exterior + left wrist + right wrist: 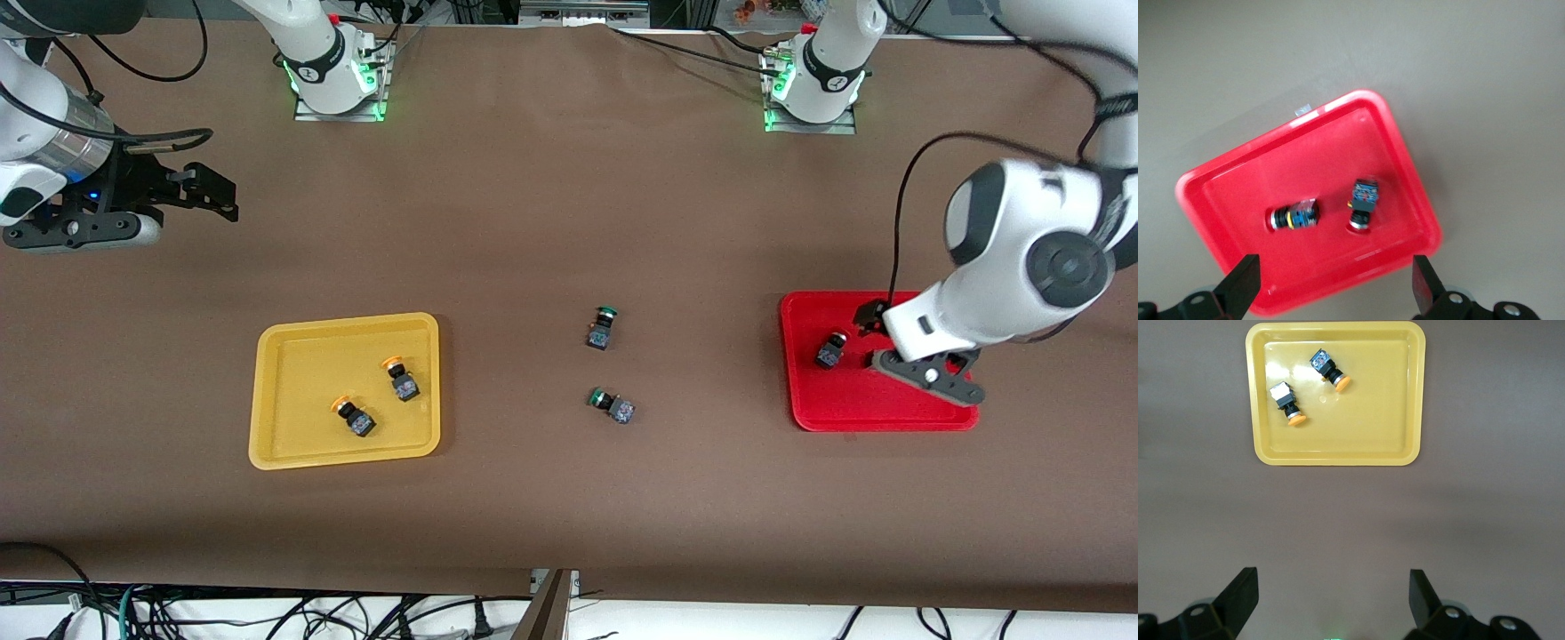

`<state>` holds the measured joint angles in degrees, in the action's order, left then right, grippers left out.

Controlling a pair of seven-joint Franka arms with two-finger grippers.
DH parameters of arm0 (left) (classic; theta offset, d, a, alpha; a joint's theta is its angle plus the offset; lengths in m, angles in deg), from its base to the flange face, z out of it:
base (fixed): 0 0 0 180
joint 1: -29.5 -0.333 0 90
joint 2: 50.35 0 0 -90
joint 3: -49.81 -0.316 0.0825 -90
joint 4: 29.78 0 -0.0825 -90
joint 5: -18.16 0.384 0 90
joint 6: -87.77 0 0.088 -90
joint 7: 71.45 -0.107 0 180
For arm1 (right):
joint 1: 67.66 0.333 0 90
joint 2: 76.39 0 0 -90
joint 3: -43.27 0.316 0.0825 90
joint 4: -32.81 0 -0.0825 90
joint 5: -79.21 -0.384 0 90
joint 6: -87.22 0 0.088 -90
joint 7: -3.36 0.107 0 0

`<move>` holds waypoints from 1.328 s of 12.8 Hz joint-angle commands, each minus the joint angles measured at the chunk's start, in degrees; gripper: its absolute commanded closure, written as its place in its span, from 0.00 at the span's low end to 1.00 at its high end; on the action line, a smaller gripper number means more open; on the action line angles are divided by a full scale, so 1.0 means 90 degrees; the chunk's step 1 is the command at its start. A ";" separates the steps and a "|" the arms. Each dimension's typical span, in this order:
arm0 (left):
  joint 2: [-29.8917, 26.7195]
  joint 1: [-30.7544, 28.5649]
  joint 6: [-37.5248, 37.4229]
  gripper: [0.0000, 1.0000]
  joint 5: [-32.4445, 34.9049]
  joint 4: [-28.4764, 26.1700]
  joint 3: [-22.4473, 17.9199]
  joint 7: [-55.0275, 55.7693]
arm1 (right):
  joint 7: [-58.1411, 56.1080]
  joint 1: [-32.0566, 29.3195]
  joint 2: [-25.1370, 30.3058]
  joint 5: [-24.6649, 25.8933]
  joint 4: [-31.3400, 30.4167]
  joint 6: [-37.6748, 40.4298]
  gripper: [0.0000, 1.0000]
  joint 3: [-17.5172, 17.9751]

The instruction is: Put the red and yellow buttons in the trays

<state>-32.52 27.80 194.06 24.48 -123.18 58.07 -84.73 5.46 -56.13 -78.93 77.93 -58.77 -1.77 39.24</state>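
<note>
A brown bench (551, 222) is carrying everything, and its matte surface is filling most of the front view. Along the edge nearest to the front camera, black cables (267, 613) are hanging over a pale floor.

Two green-capped switches are lying on the bare bench between the two trays. One green switch (604, 327) is lying farther from the front camera, and the other green switch (613, 404) is lying nearer to it. They are apart from each other and are not touching any tray.

The yellow tray (267, 391) is sitting toward the right arm's end of the bench. Two yellow buttons are lying on their sides in it: one yellow button (400, 378) is farther from the front camera, and the other yellow button (353, 416) is nearer, just beside it but not touching.

The red tray (800, 391) is sitting toward the left arm's end. In the left wrist view two red buttons are lying in it, apart from each other: one red button (1363, 203) on its side, and a second red button (1294, 217) also on its side.

The left gripper (1335, 293) is hanging over the red tray, its jaws standing wide and holding nothing. The right gripper (1328, 603) is waiting over the bare bench at the right arm's end, well apart from the yellow tray, its jaws also wide and holding nothing.
</note>
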 commanded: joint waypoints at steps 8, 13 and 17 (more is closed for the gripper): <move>-0.1311 -0.0182 -0.1444 0.00 -0.0487 0.0591 -0.0293 0.0565 | 0.0089 -0.0070 -0.0040 0.0102 0.0047 -0.0073 0.00 0.0116; -0.2098 0.0384 -0.1117 0.00 -0.0478 -0.0462 -0.0605 0.1954 | -0.0046 -0.0138 -0.0195 0.0073 0.0319 -0.0053 0.00 0.0087; -0.1952 0.0892 -0.1126 0.00 -0.0507 -0.0354 -0.1260 0.1504 | -0.0047 -0.0148 -0.0537 0.0082 0.0711 -0.0044 0.00 0.0077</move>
<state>-50.04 35.07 183.10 20.49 -125.78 48.15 -69.28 5.46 -56.82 -81.63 78.02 -55.67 -2.75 39.43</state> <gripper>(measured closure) 0.000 0.000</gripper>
